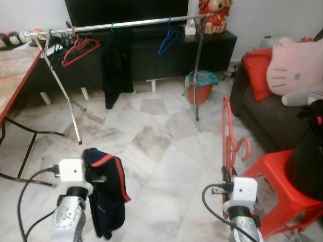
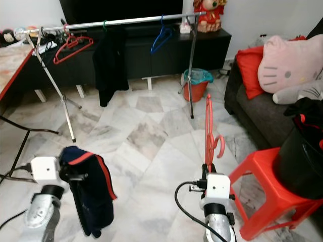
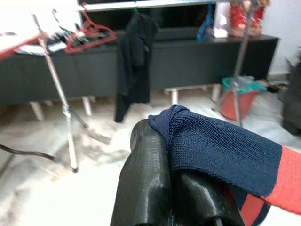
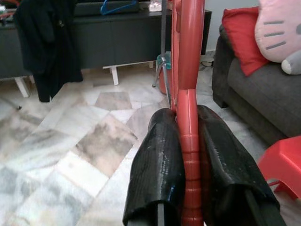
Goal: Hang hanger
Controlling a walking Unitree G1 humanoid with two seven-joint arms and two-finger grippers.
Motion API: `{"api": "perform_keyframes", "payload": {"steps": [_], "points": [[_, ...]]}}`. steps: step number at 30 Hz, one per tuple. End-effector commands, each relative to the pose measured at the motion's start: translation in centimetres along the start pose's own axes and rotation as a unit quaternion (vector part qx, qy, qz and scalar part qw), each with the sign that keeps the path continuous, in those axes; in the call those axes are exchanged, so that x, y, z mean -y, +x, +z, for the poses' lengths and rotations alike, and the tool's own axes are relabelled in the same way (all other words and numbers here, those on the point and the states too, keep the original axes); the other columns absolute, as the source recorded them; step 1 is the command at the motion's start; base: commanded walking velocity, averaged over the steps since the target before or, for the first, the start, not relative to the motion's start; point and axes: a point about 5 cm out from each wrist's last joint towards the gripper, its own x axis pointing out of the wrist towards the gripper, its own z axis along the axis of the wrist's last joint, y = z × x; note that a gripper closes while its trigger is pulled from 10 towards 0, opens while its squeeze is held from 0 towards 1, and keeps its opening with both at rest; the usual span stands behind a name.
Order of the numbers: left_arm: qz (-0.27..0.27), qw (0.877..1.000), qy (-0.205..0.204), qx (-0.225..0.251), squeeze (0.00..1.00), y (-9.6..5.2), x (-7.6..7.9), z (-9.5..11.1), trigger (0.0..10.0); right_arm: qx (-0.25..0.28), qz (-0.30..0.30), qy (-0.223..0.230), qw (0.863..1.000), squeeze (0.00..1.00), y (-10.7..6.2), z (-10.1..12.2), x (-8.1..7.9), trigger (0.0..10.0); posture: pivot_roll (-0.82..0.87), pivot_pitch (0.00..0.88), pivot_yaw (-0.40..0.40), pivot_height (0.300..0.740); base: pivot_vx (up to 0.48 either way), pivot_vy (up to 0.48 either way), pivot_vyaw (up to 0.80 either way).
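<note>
My right gripper [image 4: 186, 122] is shut on a red plastic hanger [image 1: 229, 136] that stands upright in front of me, its hook curling to the right. My left gripper [image 3: 162, 141] is shut on a navy garment [image 1: 108, 194] with red trim, which hangs down from it. A metal clothes rail [image 1: 131, 23] on tripod legs stands across the room, carrying a red hanger [image 1: 79, 50], a black garment [image 1: 116, 68] and a blue hanger [image 1: 168, 40].
A table [image 1: 15, 75] with black legs runs along the left. A dark sofa [image 1: 272, 113] with a red cushion and a pink plush is on the right, with a red stool [image 1: 282, 194] near my right arm. An orange bucket [image 1: 202, 88] stands by the rail's right leg.
</note>
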Motion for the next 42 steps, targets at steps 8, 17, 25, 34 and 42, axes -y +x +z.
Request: {"api": "perform_keyframes", "payload": {"steps": [8,17,25,34,42], "points": [[0.009,1.0,0.0,0.005,0.0,-0.1,-0.1,0.7,10.0,-0.008,0.014,-0.009,1.0,0.0,-0.1,0.1,-0.7,10.0,-0.02,0.0,0.014,0.74,0.0,0.203,0.09],[0.009,1.0,-0.008,-0.004,0.0,-0.5,0.4,0.6,10.0,-0.012,0.031,0.005,0.999,0.0,0.5,0.2,-1.1,10.0,-0.01,0.0,0.006,0.74,0.0,0.307,0.27],[-0.001,1.0,-0.005,-0.012,0.0,-0.1,0.6,0.4,10.0,0.001,0.033,-0.004,0.999,0.0,1.2,0.8,-1.4,10.0,-0.05,0.0,0.027,0.74,0.0,0.336,0.3],[-0.015,1.0,-0.001,-0.01,0.0,0.4,1.0,0.8,10.0,-0.002,0.026,0.005,1.0,0.0,1.5,0.8,-1.2,10.0,-0.03,0.0,0.039,0.74,0.0,0.334,0.26],[-0.002,1.0,0.004,-0.004,0.0,0.7,0.4,1.3,10.0,-0.004,0.03,0.006,1.0,0.0,1.9,0.9,-1.5,10.0,0.0,0.0,0.033,0.74,0.0,0.333,0.0]]}}
